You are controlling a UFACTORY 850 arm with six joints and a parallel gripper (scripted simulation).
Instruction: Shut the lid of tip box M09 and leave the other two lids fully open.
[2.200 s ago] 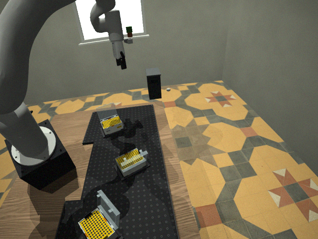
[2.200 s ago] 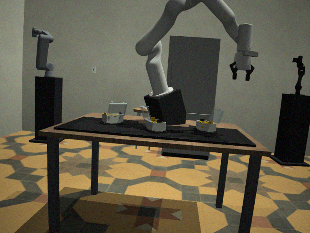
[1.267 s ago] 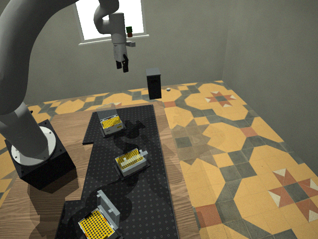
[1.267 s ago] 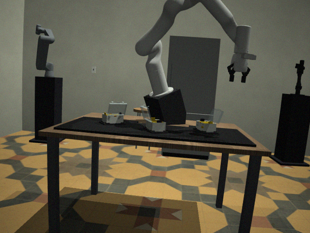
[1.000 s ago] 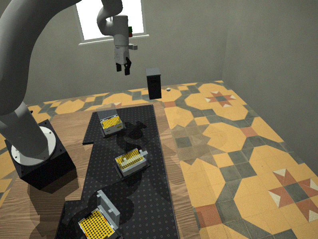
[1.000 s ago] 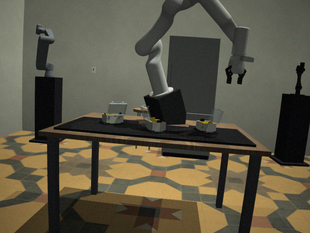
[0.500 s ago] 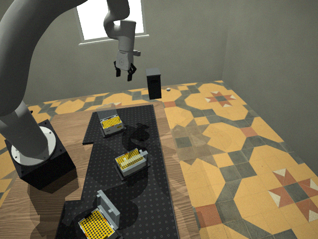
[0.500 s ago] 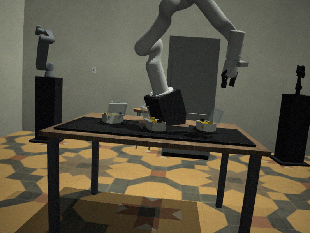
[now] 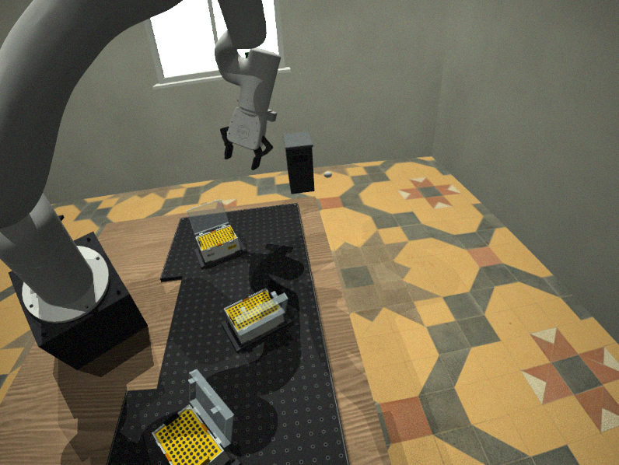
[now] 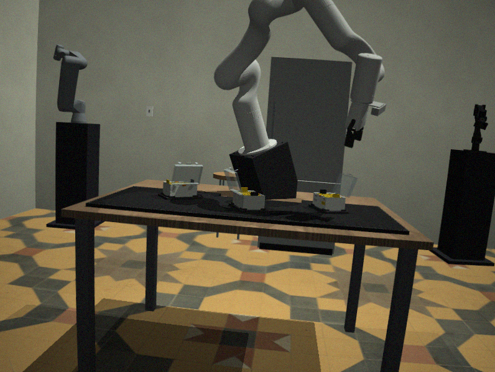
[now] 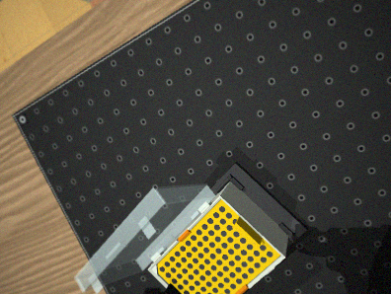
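Above the far end of the black pegboard mat (image 9: 300, 319) on your wooden table (image 9: 124, 239), the gripper (image 9: 246, 152) is hanging with jaws wide, gripping nothing, in a patterned-tile room.

My single grey arm (image 9: 35, 124) rises from its round white flange (image 9: 95, 280), arches high overhead, and bends back down so that my wrist (image 9: 250, 75) hangs in mid-air, tilted slightly from vertical. At its end my gripper (image 9: 245, 150) points downward with its two dark fingers (image 9: 227, 147) spread as wide as they go and nothing between them. In the exterior view my forearm (image 10: 365, 79) drops almost straight down, and my gripper (image 10: 352, 135) appears there edge-on as a small dark shape, touching nothing.
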